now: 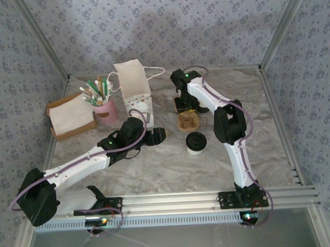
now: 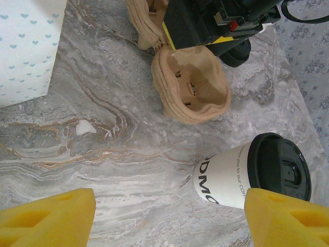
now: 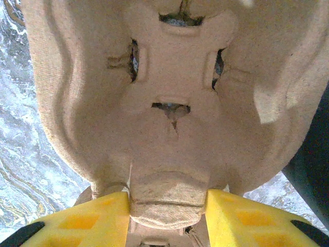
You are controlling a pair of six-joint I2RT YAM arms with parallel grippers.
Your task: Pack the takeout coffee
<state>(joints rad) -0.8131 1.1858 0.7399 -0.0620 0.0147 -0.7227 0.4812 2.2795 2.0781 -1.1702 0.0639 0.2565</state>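
Right wrist: right gripper (image 3: pixel 168 208) pinches cup carrier (image 3: pixel 175 67) rib — left gripper (image 2: pixel 169 218) wide, empty.

I see the space boxed in on three sides by a back wall (image 1: pixel 166 25), a left wall (image 1: pixel 15 81) and a right wall (image 1: pixel 316 67). All three wear the same pale blue-grey covering with a small repeating floral print. A slim metal left corner post (image 1: pixel 41 38) and a right corner post (image 1: pixel 279 28) mark where the walls meet. The table (image 1: pixel 172 172) has a marbled top, grey and white with thin tan veins running across it. Ribbed aluminium rails (image 1: pixel 174 202) lie along its near edge. The light is soft and even, brightest on the middle of the back wall, and the shadows on the marble are faint.
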